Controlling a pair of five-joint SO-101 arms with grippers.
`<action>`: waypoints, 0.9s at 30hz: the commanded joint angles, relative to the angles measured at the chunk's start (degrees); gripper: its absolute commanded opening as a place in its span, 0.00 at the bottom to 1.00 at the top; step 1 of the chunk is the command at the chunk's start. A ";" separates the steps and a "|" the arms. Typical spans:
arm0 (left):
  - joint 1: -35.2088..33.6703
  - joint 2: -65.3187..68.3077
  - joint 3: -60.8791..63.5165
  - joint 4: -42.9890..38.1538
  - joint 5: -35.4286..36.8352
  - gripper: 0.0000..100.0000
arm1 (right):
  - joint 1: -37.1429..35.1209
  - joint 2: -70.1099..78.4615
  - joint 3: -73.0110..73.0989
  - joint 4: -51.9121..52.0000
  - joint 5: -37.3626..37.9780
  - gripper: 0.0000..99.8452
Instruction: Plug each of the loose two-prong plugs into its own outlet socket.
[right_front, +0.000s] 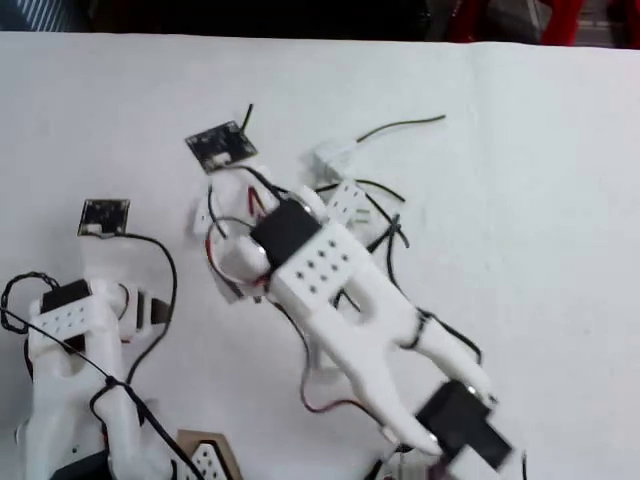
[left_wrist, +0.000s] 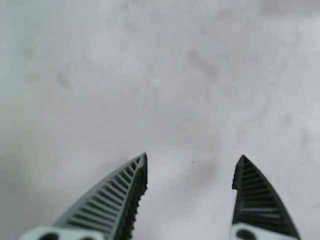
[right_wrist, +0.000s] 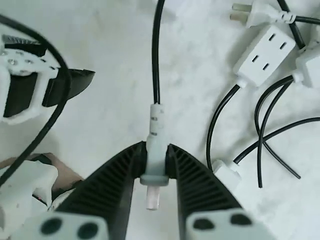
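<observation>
Between the black ribbed fingers of the right gripper (right_wrist: 156, 146) sits a white two-prong plug (right_wrist: 154, 167) on a black cord (right_wrist: 156, 60), clamped tight, its prongs seemingly pointing toward the wrist. Well apart lies a white rectangular outlet socket block (right_wrist: 262, 56), near another white loose plug (right_wrist: 254, 14). Elsewhere the left gripper (left_wrist: 194, 159) hangs spread wide over the white table (left_wrist: 160, 75).
</observation>
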 joint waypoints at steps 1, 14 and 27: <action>3.30 -2.24 -4.40 -0.70 0.44 0.28 | -0.04 -12.79 10.64 -7.52 2.73 0.02; 15.43 -2.24 -18.20 7.12 4.04 0.28 | -0.04 -39.34 50.55 -41.27 10.55 0.02; 28.00 -2.33 -29.36 14.95 8.53 0.28 | 0.04 -38.20 58.64 -51.56 10.11 0.02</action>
